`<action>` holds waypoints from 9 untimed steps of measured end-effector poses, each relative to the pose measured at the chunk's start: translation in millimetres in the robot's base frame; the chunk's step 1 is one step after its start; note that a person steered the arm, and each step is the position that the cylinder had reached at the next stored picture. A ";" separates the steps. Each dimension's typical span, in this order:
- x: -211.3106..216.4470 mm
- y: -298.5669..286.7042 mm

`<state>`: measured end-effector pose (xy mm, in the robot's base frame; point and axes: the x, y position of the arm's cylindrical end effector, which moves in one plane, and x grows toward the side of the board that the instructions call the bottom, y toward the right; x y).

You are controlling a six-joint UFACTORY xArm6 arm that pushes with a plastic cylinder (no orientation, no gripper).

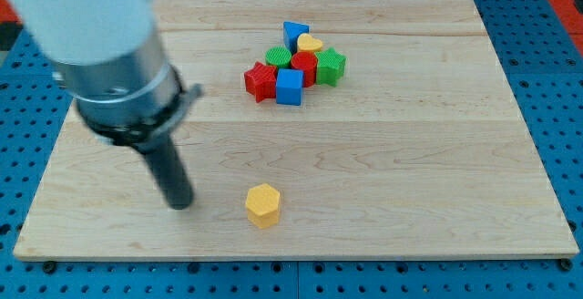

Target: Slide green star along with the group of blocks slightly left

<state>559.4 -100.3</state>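
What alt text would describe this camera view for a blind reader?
My tip rests on a wooden board, left of a lone yellow hexagon block. Near the view's top, a green star sits at the right of a cluster of coloured blocks.

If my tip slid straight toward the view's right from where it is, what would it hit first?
Probably the yellow hexagonal block, just right of and slightly below my tip; it might only clip it. The cluster with the green star sits far above.
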 end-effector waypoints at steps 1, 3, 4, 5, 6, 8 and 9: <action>0.0 64.8; 1.3 38.7; 1.4 8.0; -13.5 27.0; -41.2 71.1; -94.7 185.7; -150.2 213.7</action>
<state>409.2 113.3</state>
